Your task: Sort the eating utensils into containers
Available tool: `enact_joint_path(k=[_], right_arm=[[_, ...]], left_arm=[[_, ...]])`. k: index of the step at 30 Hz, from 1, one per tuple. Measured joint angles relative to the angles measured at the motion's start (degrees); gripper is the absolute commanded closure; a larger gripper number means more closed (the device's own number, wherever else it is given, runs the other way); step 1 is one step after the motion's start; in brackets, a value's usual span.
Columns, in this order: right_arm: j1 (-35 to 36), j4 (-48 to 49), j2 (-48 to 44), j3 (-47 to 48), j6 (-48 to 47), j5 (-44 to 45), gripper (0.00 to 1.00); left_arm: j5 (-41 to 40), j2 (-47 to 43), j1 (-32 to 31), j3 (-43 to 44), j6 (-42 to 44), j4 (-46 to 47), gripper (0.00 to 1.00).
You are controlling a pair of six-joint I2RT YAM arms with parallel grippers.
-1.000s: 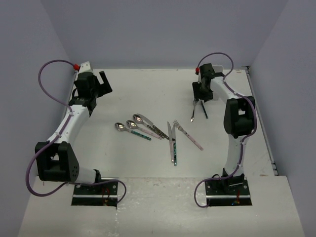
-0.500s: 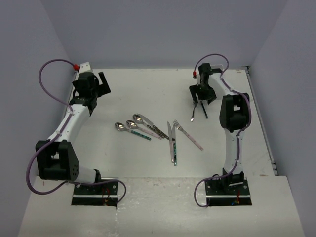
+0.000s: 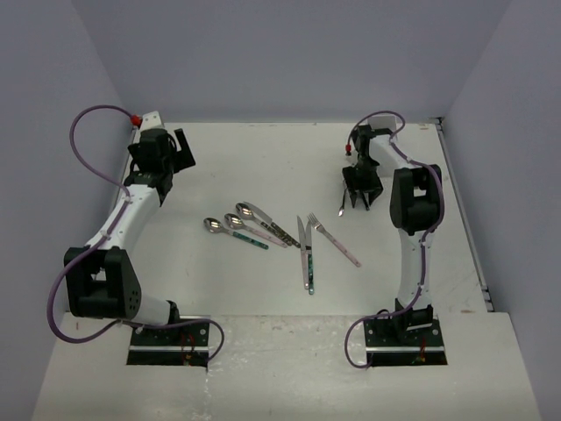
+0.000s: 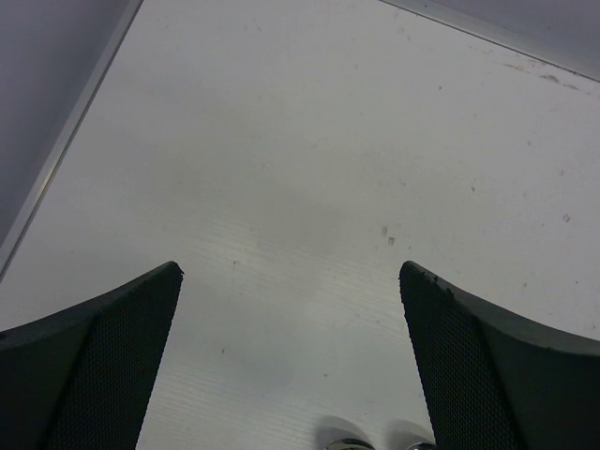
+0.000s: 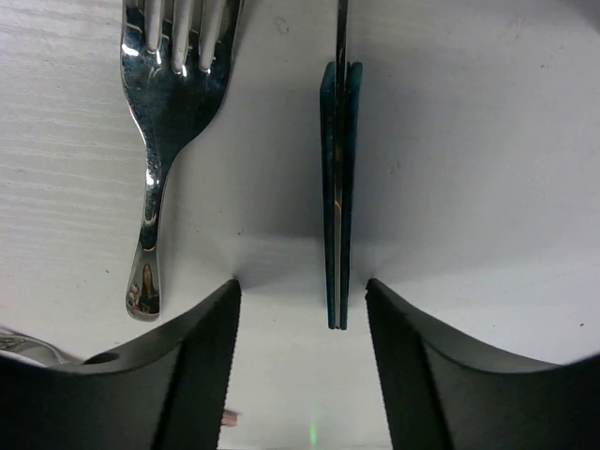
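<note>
My right gripper (image 3: 360, 200) (image 5: 302, 286) points down at the table at the back right. It is open, with its fingers either side of the end of a teal-handled utensil (image 5: 338, 187) that lies on edge, a gap showing on each side. A plain metal fork (image 5: 157, 141) (image 3: 341, 206) lies just to the left of it. Mid-table lie three spoons (image 3: 235, 220), three knives (image 3: 305, 252) and a pink-handled fork (image 3: 337, 242). My left gripper (image 3: 184, 145) (image 4: 291, 272) hangs open over bare table at the back left, holding nothing. A white container stands at the back right, partly hidden by my right arm.
The white table (image 3: 263, 167) is walled by grey panels on the left, back and right. Two shiny spoon bowls (image 4: 352, 442) peek in at the bottom edge of the left wrist view.
My right gripper has come down and slightly right, onto the table around the teal handle. The left arm and the utensils mid-table have not moved.
</note>
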Motion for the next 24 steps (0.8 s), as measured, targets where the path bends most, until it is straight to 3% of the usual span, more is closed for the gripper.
enact_joint_path(k=[1,4,11,17,24], right_arm=[[0.0,-0.15,0.0,0.0,0.28,0.0,0.46],[0.0,-0.59,0.0,0.0,0.9,0.13,0.66],[0.02,-2.12,0.0,0.68,1.84,0.48,1.0],[0.57,-1.01,-0.68,-0.57,1.31,1.03,1.0],[2.93,10.14,-10.56,-14.97,-2.49,1.84,1.0]], left_arm=[[-0.15,0.07,0.0,0.0,0.0,-0.02,0.0],[-0.61,0.09,0.0,0.0,0.0,-0.17,0.0],[-1.05,0.09,0.0,0.0,0.0,-0.76,0.0],[-1.05,0.09,0.0,0.0,-0.02,-0.87,0.0],[-0.79,-0.33,0.0,0.0,-0.02,-0.92,0.0]])
